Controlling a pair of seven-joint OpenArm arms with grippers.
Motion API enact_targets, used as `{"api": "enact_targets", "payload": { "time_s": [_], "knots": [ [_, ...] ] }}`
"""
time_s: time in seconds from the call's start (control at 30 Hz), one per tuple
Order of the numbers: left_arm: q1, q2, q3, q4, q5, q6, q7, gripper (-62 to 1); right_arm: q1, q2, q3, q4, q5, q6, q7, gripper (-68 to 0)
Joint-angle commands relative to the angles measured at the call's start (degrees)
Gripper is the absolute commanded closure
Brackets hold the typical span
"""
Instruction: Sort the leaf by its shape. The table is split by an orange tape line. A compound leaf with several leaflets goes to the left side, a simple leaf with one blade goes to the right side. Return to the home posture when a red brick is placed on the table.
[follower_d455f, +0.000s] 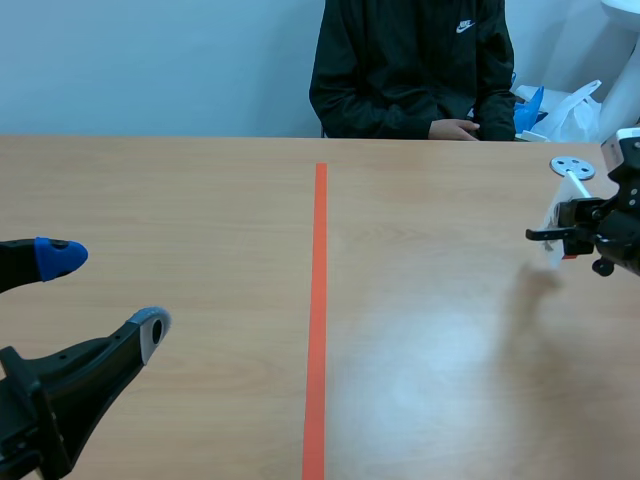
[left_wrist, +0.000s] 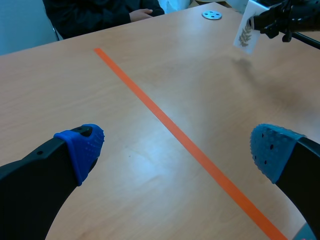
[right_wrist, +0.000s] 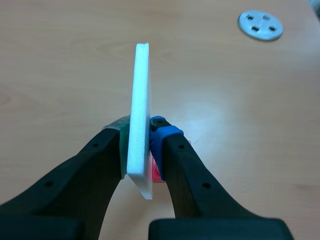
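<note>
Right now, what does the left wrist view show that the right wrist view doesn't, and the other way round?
Only the left wrist view: the printed face of the card, with what looks like a leaf of several leaflets; the orange tape line; the person's sleeve across the table; the left pincer, open.
Only the right wrist view: the card edge-on, pressed between the pads of the right pincer.
Both: the white card held off the table by the right pincer, the grey round disc, the wooden table.

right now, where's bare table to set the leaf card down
Left of the orange tape line: bare wood between it and the left gripper. Right of it: bare, crowded only near the metal disc and the person's hand.
</note>
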Motion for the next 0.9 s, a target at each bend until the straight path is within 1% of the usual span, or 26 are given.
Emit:
{"api": "enact_targets", "payload": {
  "time_s": [0.0,0.13,0.27,0.37,0.57,0.6,0.73,0.87],
  "knots": [
    [-0.31,0.42,0.04,0.68,-0.33,-0.11,-1.01,-62.3,0.85,0.2,0.24,0.07,0.37,-0.07,0.87,-1.5],
    [-0.31,0.42,0.04,0.68,-0.33,-0.11,-1.01,-62.3,0.66,0.07,0.24,-0.35,0.37,-0.02,0.66,-1.5],
    [-0.31,0.42,0.04,0.68,-0.33,-0.11,-1.01,-62.3,0.57,0.2,0.24,-0.35,0.57,0.0,-0.63,-1.5],
    [-0.31,0.42,0.04,0.68,-0.33,-0.11,-1.01,-62.3,0.55,0.2,0.24,-0.35,0.57,-0.02,-0.7,-3.9],
    [-0.31,0.42,0.04,0.68,-0.35,-0.11,-1.01,-62.3,0.52,0.22,0.24,-0.35,0.35,-0.04,-0.76,-4.0],
    [-0.31,0.42,0.04,0.68,-0.35,-0.11,-1.01,-62.3,0.52,0.22,0.24,-0.35,0.35,-0.26,-0.79,-4.5],
    [-0.31,0.42,0.04,0.68,-0.35,-0.11,-1.01,-62.3,0.5,0.22,0.24,-0.35,0.35,-0.7,-1.03,-10.1],
    [-0.28,0.42,0.04,0.68,-0.35,-0.11,-0.98,-62.3,0.5,0.22,0.24,-0.35,0.35,-0.7,-1.07,-10.3]
  ]
}}
